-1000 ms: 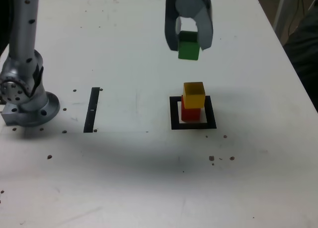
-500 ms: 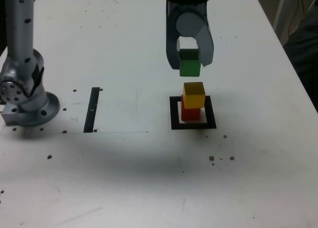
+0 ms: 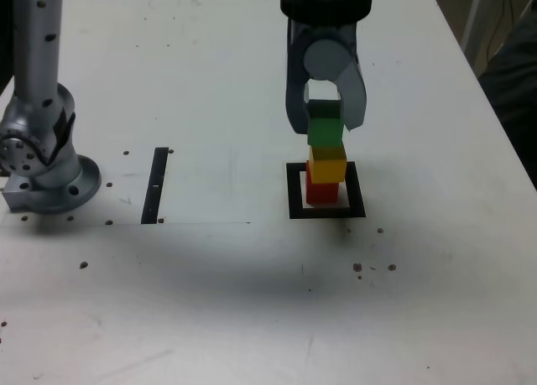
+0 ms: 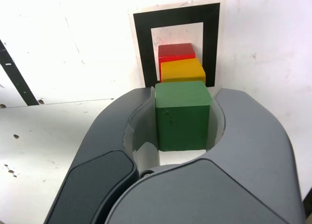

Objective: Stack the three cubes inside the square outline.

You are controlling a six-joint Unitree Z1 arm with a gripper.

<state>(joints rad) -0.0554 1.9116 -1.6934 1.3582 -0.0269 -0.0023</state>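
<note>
A red cube [image 3: 322,193] stands inside the black square outline [image 3: 294,192] with a yellow cube [image 3: 328,163] on top of it. The green cube [image 3: 325,131] is still a little above the yellow one. My gripper [image 3: 325,122] is shut on the green cube from both sides. In the wrist view the green cube [image 4: 183,114] is pinched between the grey fingers [image 4: 253,136], with the yellow cube [image 4: 182,70], the red cube [image 4: 176,51] and the square outline [image 4: 142,48] lined up beyond it.
The arm's grey base [image 3: 42,150] stands at the exterior view's left. A narrow black strip [image 3: 155,184] lies between the base and the outline. Small dark specks dot the white table [image 3: 252,293]. A dark object shows past the table's right edge [image 3: 516,91].
The gripper has come down with the green cube, from a little higher up to just above the yellow cube. Red and yellow cubes have stayed put.
</note>
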